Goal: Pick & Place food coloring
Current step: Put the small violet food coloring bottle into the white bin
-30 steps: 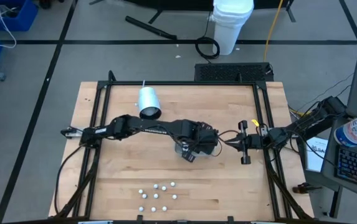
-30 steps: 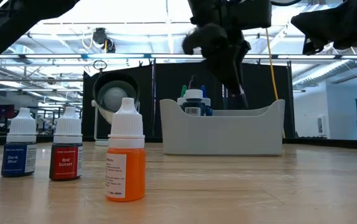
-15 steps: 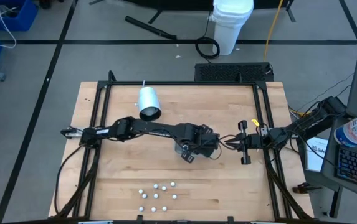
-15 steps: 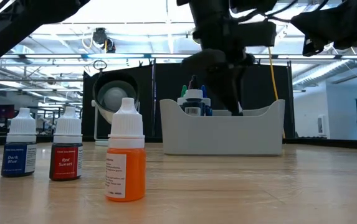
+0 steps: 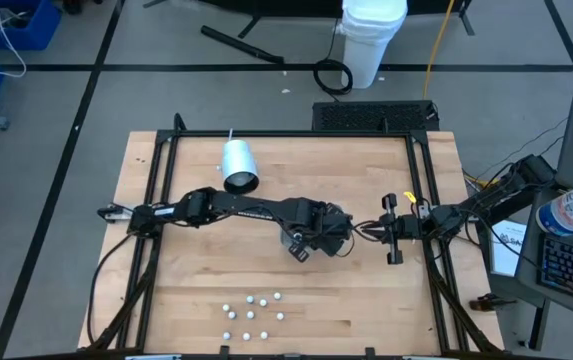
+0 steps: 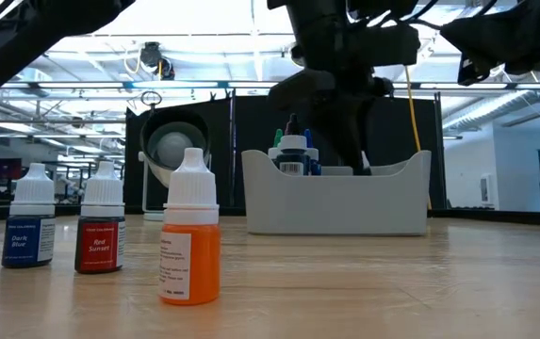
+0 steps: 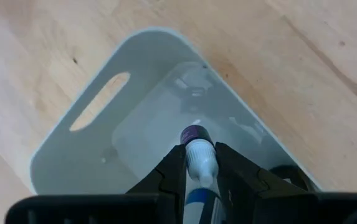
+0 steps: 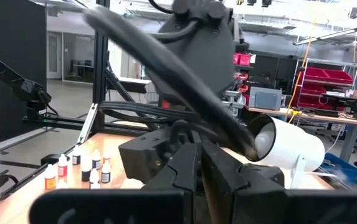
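Observation:
My left gripper (image 5: 301,247) reaches steeply down into the grey tray (image 6: 335,202), shut on a small food coloring bottle (image 7: 198,158) that is white with a dark purple far end. In the low view the tray's wall hides the fingertips. Other small bottles (image 6: 293,155) stand inside the tray. Several white-capped bottles (image 5: 252,314) stand near the table's near edge, among them an orange one (image 6: 190,247) and a red one (image 6: 100,235). My right gripper (image 5: 390,231) waits shut at the table's right side. My left gripper pinches the bottle's white part (image 7: 201,169) between its two fingers. The fingers slant steeply down from above and lie along the bottle. Its dark purple end (image 7: 195,134) sticks out past the fingertips, over the inside of the tray (image 7: 60,134) and clear of the table.
A big white cylinder (image 5: 238,166) lies at the far left of the table. Black frame rails (image 5: 162,175) run along the table's left and right sides. Bare wood lies between the tray and the bottles at the near edge.
My left gripper has sunk toward the tray with the bottle and rolled a little about its own pointing line. It has stood still in the last half second. Its fingers stay shut on the bottle.

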{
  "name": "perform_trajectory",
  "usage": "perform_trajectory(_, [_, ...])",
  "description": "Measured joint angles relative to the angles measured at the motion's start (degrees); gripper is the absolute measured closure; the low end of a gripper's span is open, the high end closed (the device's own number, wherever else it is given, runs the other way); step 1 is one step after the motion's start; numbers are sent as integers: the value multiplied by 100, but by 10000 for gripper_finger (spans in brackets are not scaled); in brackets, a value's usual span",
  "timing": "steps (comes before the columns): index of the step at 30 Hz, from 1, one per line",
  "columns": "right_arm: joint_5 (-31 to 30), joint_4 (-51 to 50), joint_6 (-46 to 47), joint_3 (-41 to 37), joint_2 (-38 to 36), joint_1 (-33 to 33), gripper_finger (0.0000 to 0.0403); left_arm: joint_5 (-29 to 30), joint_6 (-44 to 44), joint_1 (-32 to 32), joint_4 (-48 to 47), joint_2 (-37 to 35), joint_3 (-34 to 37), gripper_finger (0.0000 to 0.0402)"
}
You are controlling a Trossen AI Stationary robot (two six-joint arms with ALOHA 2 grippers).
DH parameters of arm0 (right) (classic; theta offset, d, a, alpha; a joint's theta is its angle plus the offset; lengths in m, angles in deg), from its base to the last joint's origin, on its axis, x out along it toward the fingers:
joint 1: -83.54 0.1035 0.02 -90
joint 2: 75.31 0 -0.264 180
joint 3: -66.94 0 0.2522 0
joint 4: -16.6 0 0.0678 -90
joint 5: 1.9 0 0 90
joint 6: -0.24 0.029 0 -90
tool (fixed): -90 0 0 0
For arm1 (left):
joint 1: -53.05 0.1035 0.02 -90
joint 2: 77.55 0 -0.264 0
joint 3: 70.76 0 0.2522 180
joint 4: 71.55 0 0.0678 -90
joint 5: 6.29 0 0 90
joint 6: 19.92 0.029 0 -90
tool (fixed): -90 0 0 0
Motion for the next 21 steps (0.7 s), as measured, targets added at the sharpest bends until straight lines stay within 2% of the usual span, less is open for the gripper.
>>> perform_trajectory(21, [-7,119,-47,-2,-2,0,387,-66,-449,82,-306,192,-2,328])
